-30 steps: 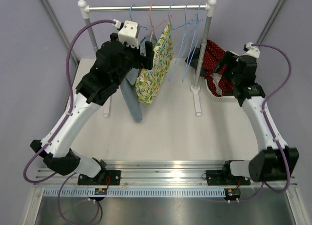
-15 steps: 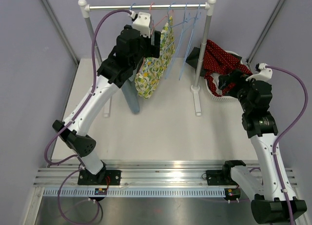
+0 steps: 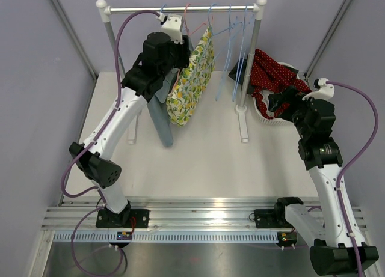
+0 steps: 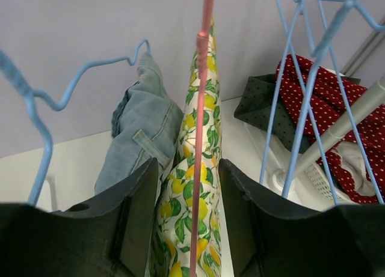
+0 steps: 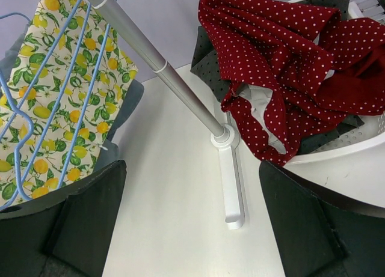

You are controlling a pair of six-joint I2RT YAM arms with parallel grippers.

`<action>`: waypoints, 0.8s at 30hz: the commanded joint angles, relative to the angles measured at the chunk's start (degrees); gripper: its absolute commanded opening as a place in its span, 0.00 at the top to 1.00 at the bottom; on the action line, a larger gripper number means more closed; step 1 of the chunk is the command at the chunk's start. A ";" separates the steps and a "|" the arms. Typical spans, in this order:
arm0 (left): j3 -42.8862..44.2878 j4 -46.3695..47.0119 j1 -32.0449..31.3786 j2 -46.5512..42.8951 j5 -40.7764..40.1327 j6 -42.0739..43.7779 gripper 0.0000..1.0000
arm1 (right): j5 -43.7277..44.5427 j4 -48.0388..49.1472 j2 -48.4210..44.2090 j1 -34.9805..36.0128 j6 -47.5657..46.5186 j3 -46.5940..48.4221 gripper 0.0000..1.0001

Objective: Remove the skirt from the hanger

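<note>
Beneath the metal rail, the left gripper, jaws spread, is straddling the pink wire hanger and lemon-print skirt; the right gripper is hovering, jaws apart.

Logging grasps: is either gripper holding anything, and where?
Nothing is held. The left gripper straddles the pink hanger and skirt, fingers open; right gripper open, empty.

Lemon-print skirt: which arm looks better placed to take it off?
Left, probably. The left gripper, open, straddles the pink wire hanger and yellow lemon-print skirt; the right gripper sits apart, by the white basket.
</note>
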 commanded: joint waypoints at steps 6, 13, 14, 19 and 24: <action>-1.24 4.47 0.92 -1.22 14.92 -2.10 0.63 | -0.56 -0.08 -1.35 0.32 0.06 0.21 0.01; 0.96 1.57 1.36 -0.86 12.48 -3.16 1.00 | -0.56 -2.10 -2.67 0.32 -0.02 1.87 0.01; 1.04 1.57 1.36 -1.30 12.47 -2.99 1.00 | -0.56 -2.54 -3.19 0.40 -0.02 2.14 0.01; 4.90 -1.33 1.27 -3.59 9.58 -2.19 1.00 | -1.08 -3.86 -3.99 0.40 0.24 4.51 0.01; 13.06 -5.02 1.18 -4.82 7.91 -1.49 1.00 | -4.95 -1.85 -4.69 0.31 -0.02 7.76 0.00</action>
